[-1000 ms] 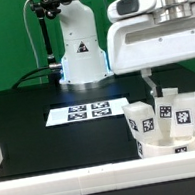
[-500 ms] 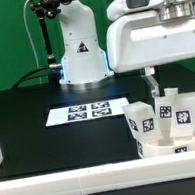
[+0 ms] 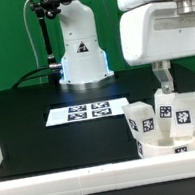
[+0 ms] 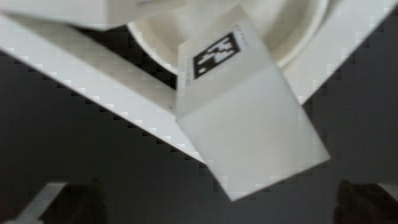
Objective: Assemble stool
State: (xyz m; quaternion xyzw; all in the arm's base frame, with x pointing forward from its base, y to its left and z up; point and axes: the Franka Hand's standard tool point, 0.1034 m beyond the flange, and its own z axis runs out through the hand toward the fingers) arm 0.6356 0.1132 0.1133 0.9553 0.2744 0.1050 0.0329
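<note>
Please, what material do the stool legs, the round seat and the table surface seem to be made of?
Legs: probably plastic, matte white, with even, moulded-looking faces bearing black-and-white tags.
Seat: seemingly the same white plastic, a smooth rounded rim with a faint sheen.
Table surface: black and matte, reflecting almost nothing; whether it is cloth, rubber or painted board cannot be told.

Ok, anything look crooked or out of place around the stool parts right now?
Nothing broken or spilled. The legs on the round seat stand at uneven angles; the one on the exterior view's left leans visibly. The marker board lies flat. The open gripper hangs just above the legs, holding nothing.
</note>
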